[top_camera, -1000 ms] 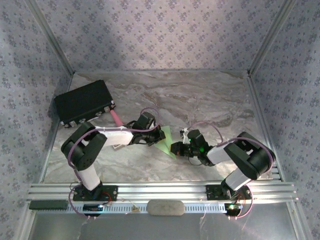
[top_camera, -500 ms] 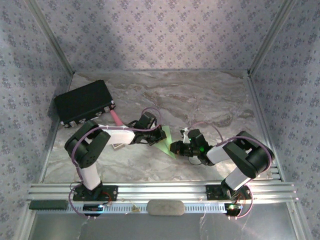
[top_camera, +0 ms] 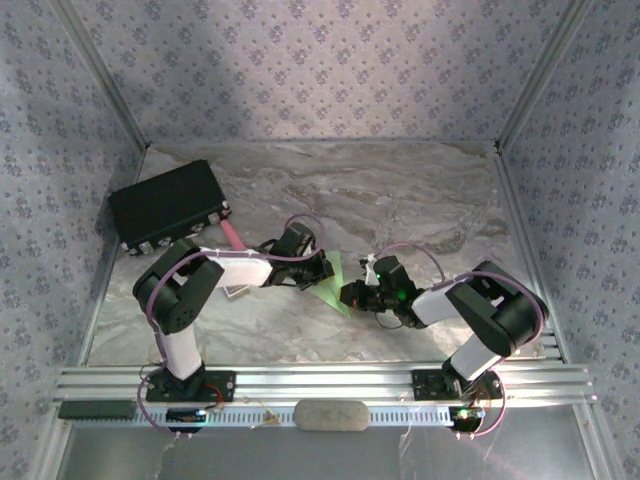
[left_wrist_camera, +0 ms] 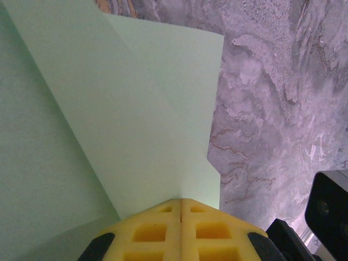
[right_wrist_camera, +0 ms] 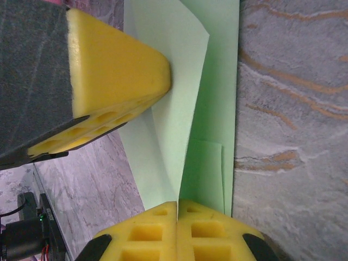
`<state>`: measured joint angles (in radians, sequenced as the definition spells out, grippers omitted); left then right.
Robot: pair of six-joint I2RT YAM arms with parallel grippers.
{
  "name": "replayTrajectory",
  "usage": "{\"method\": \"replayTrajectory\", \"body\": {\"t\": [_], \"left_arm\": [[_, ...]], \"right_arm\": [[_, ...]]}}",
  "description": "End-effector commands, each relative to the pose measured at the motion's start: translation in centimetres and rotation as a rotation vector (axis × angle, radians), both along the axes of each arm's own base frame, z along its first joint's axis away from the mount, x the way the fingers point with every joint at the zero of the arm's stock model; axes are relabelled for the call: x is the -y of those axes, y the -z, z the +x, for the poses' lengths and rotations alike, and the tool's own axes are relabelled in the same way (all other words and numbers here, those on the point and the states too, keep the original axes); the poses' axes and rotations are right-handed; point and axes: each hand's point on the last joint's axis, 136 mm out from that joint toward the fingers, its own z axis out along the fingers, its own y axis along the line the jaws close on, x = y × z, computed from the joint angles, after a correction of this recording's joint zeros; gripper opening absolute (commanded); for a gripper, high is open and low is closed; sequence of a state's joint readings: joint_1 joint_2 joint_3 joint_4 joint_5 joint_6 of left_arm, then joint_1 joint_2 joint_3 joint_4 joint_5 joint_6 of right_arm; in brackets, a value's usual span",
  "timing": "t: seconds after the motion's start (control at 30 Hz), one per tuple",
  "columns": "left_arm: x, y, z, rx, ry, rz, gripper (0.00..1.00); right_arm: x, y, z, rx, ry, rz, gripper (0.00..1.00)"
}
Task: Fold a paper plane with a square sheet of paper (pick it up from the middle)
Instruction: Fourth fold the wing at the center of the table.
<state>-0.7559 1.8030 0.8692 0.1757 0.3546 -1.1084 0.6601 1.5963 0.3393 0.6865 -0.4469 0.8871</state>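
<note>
1. Against the frame a second ago, the left arm has swung its elbow to the right and kept its pincer almost in place over the green paper. The right arm and the paper sit almost as they did.
2. At about 10 o'clock on the marbled surface [top_camera: 420,190] lies a big black box [top_camera: 168,205]. A pink cylinder [top_camera: 232,236] lies just off its 4 o'clock corner.
3. The left pincer [top_camera: 322,270] reaches in from 9 o'clock. In its wrist view the yellow fingers are pressed together with no gap, and the paper runs on flat beneath the tips, so it is pressing on the paper.
4. The square sheet of paper [top_camera: 336,283] lies near the middle of the surface, between the two pincers. It is plain, unmarked pale green and no longer a flat square.
   - From above it shows as a narrow creased shape, wider at 12 o'clock and tapering towards 5 o'clock.
   - The left wrist view shows straight diagonal creases, with layers overlapping in slightly different tones.
   - The right wrist view shows one flap lifted off the layer beneath it.
5. The right pincer [top_camera: 347,296] meets the paper at about its 4 o'clock. Its fingers are squeezed tight, with the lifted flap's crease caught between the tips. In that view the left pincer's yellow finger touches the same flap at 10 o'clock.
</note>
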Motion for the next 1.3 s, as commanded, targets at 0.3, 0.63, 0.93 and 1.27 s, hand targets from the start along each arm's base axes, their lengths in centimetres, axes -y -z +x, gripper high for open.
{"method": "replayTrajectory", "body": {"t": [0.3, 0.63, 0.93, 1.27], "left_arm": [[0.6, 1.1, -0.3, -0.017, 0.045, 0.028, 0.04], [-0.1, 2.3, -0.8, -0.046, 0.06, 0.083, 0.04], [-0.4, 3.0, -1.1, -0.054, 0.062, 0.096, 0.03], [-0.5, 3.2, -1.1, -0.056, 0.062, 0.1, 0.03]], "right_arm": [[1.6, 3.9, -1.5, -0.138, 0.028, -0.12, 0.03], [1.5, 3.6, -1.5, -0.138, 0.028, -0.113, 0.06], [0.7, 1.3, -1.9, -0.127, -0.028, -0.087, 0.13], [1.6, 1.2, -3.1, -0.143, -0.034, -0.109, 0.13]]}}
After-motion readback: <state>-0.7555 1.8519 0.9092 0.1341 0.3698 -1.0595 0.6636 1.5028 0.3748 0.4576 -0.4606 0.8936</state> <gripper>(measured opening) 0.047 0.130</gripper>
